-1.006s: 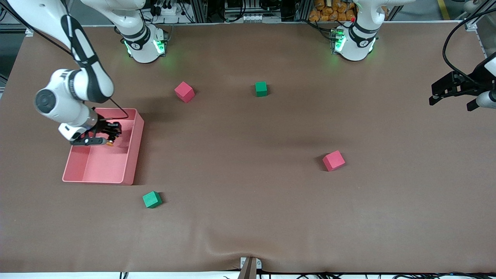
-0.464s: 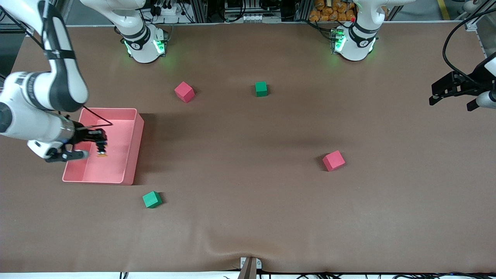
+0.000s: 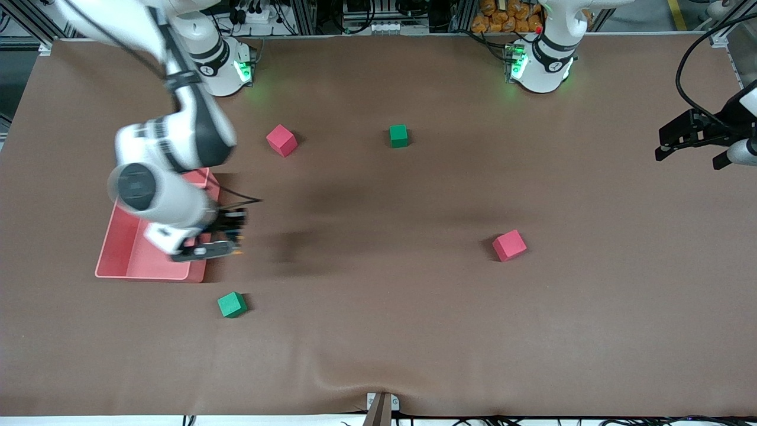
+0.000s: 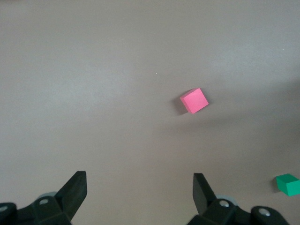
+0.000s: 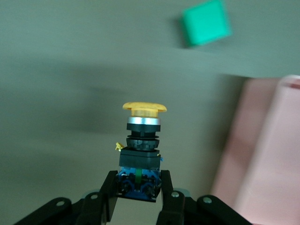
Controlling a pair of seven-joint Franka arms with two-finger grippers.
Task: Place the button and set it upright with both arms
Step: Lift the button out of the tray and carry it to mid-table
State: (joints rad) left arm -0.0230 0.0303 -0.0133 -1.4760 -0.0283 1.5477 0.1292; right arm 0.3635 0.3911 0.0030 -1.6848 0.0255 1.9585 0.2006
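Orange-capped button (image 5: 142, 140) sits pinched at its bluish base between the fingers of the right tool (image 3: 227, 239), cap pointing away from the wrist. Right tool hangs in the air over the brown table (image 3: 378, 331), just past the edge of the pink tray (image 3: 127, 260), on the side toward the left arm's end. In the right wrist view a tray wall shows alongside the button and a green cube (image 5: 206, 22) lies on the table a little way off.

Left tool (image 3: 689, 139) waits at the left arm's end of the table, up in the air, fingers (image 4: 75, 187) spread wide with nothing between them. Its wrist view looks down on a red cube (image 4: 194, 100) and part of a green cube (image 4: 288, 183).

On the table, front view: red cube (image 3: 281, 139) and green cube (image 3: 398, 135) toward the bases; another red cube (image 3: 509, 245) nearer the camera; green cube (image 3: 232, 304) nearest the camera, close to the tray corner.
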